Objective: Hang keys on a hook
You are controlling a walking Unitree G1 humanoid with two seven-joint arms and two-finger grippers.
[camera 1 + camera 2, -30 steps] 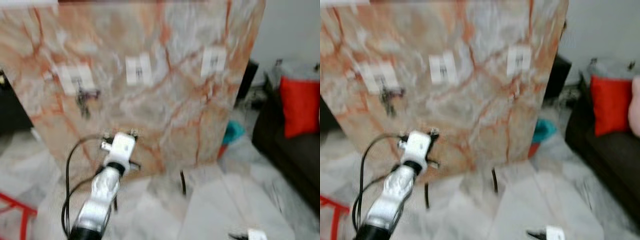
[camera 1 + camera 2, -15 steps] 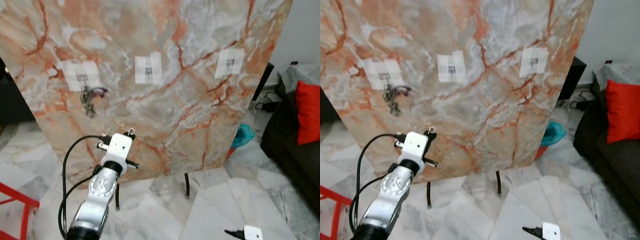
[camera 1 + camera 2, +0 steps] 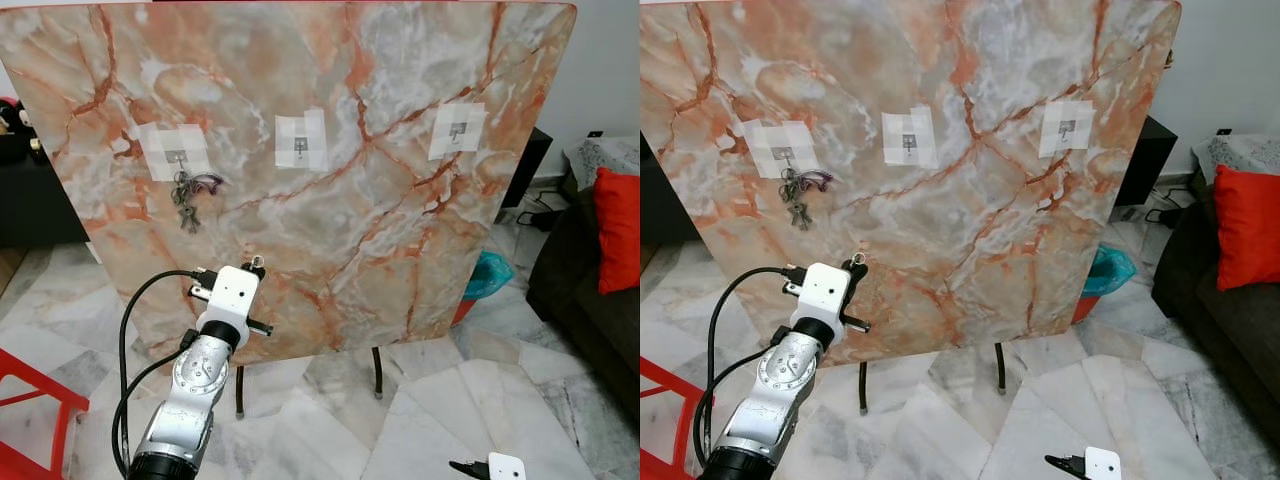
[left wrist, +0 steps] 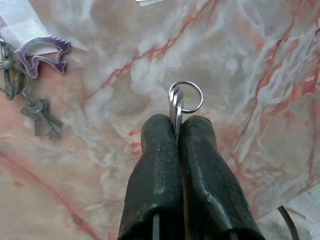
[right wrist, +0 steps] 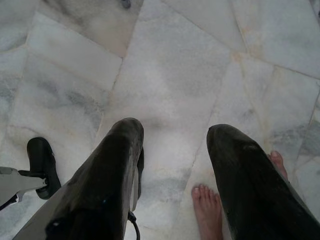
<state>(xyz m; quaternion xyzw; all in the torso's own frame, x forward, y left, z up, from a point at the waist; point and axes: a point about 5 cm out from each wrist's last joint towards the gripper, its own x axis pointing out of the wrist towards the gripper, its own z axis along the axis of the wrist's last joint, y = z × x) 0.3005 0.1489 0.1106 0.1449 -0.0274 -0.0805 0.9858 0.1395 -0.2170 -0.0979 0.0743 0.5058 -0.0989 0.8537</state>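
Currently left gripper (image 4: 177, 131) pinching silver key ring (image 4: 186, 96) near orange-veined marble board (image 3: 400, 200), below middle taped hook (image 3: 300, 147). Right gripper (image 5: 172, 145) hanging open. Risk: ring missing hook, dropping.

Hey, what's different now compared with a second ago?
Mostly the camera: the view has steadied and sharpened, and the whole scene has shifted in frame. The left pincer stays raised before the marble board, shut on the key ring. The hung keys remain on the left hook. The right pincer hangs open over the floor.
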